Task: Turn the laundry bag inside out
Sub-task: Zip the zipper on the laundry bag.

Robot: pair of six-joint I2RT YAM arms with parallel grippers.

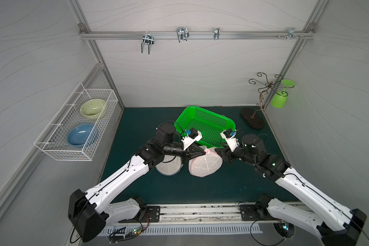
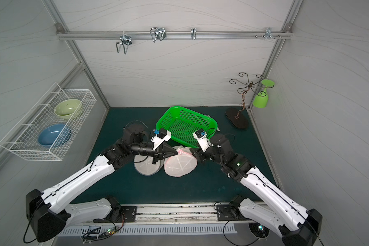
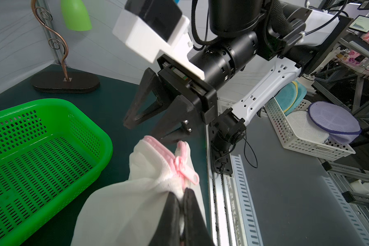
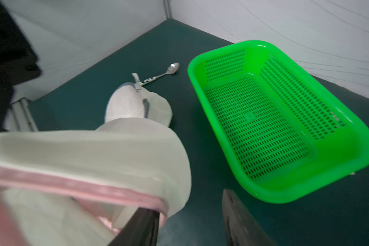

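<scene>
The laundry bag [image 1: 205, 165] [image 2: 180, 165] is white mesh with a pink zipper and hangs just above the dark mat between the two arms. My left gripper [image 1: 206, 151] [image 3: 182, 191] is shut on the bag's fabric right beside the pink zipper pull [image 3: 191, 175]. My right gripper [image 3: 146, 133] [image 4: 190, 204] stands open close to the bag's pink-edged rim [image 4: 107, 189]. That rim drapes over one right finger [image 4: 143, 225]; the gap between the fingers holds nothing.
A second white mesh bag with grey trim [image 1: 168, 166] [image 4: 132, 104] lies under the left arm, and a spoon [image 4: 162, 74] lies beyond it. A green perforated basket [image 1: 179, 119] stands behind the grippers. A wire rack with bowls [image 1: 73, 127] hangs at left, and a stand with a green glass [image 1: 262, 93] is at back right.
</scene>
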